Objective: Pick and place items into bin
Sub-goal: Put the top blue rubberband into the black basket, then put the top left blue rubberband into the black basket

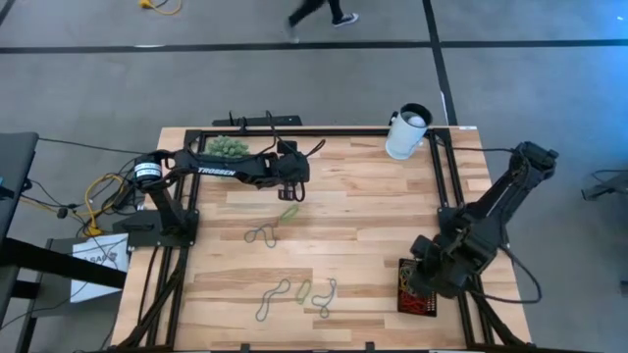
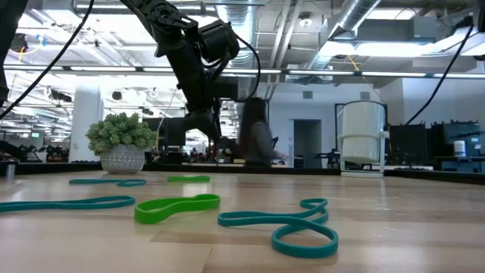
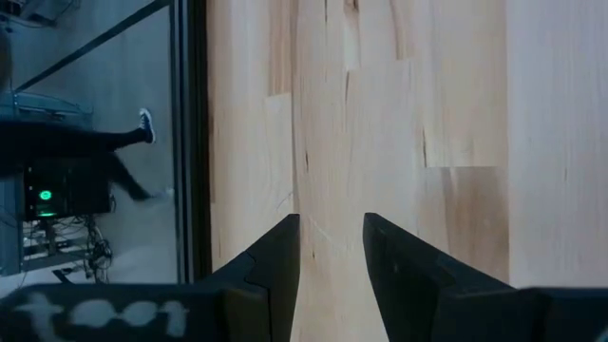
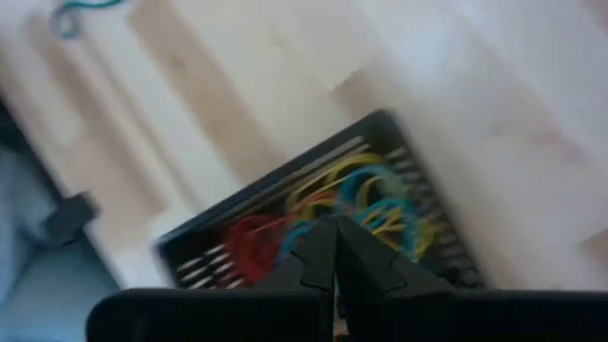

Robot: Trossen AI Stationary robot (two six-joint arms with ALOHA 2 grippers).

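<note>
Several rubber-band loops lie flat on the wooden table: a green one (image 1: 289, 213), a grey one (image 1: 260, 233), and three near the near edge (image 1: 273, 297), (image 1: 302, 291), (image 1: 326, 294). The low view shows them up close, a green loop (image 2: 178, 206) and a teal loop (image 2: 288, 224). My left gripper (image 1: 291, 191) (image 3: 332, 223) is open above bare wood, just far of the green loop. The black bin (image 1: 417, 289) (image 4: 399, 142) sits at the near right and holds red, yellow and blue bands (image 4: 370, 204). My right gripper (image 1: 432, 277) (image 4: 332, 233) is shut just above the bin.
A green potted plant (image 1: 226, 147) (image 2: 121, 136) sits at the far left of the table. A white cup (image 1: 407, 130) (image 2: 362, 136) stands at the far right. A black frame (image 1: 437, 167) rims the table. A person walks on the floor beyond the far edge.
</note>
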